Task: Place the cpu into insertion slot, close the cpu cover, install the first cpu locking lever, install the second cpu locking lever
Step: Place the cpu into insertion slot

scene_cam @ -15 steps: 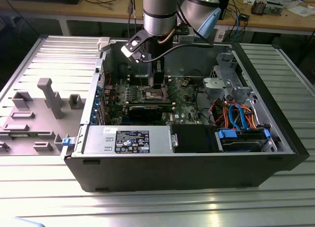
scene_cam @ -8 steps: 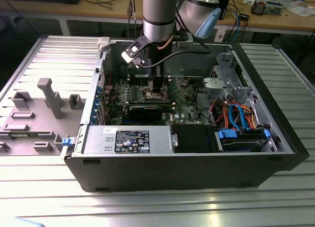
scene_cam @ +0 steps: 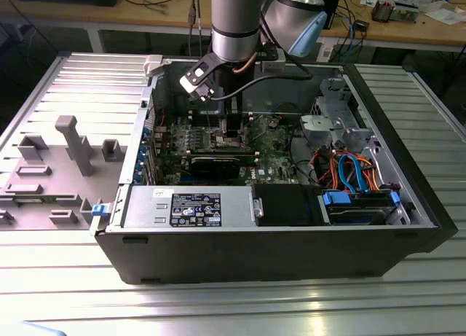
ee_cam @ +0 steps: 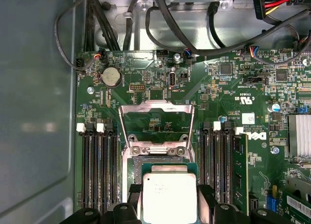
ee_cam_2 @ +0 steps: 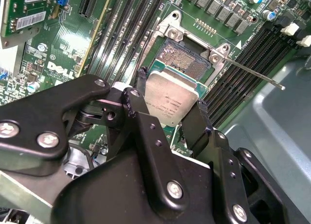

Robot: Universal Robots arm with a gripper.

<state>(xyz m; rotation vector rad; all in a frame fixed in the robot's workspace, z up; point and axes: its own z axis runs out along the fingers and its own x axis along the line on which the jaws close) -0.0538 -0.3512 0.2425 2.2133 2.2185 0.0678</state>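
My gripper (ee_cam_2: 171,93) is shut on the cpu (ee_cam_2: 170,100), a flat square chip with a silvery top, pinched between two black fingers (ee_cam_2: 194,124). The chip hangs partly over the insertion slot (ee_cam_2: 179,56), whose dark pin grid shows beyond it; whether they touch I cannot tell. In the first wrist view the cpu (ee_cam: 167,195) sits between the fingers (ee_cam: 206,195), in front of the insertion slot (ee_cam: 146,162). The cpu cover (ee_cam: 156,105) stands flipped open behind the slot. A thin locking lever (ee_cam_2: 252,74) sticks out beside the socket. In the exterior view the gripper (scene_cam: 231,128) reaches down into the computer case (scene_cam: 255,241).
Long black memory slots (ee_cam: 97,165) flank the socket on both sides. Black cables (ee_cam: 121,29) loop past the board's far edge. A graphics card (scene_cam: 215,163), power supply (scene_cam: 189,207) and blue drive caddies (scene_cam: 360,205) fill the case. Grey fixtures (scene_cam: 73,143) stand at the exterior view's left.
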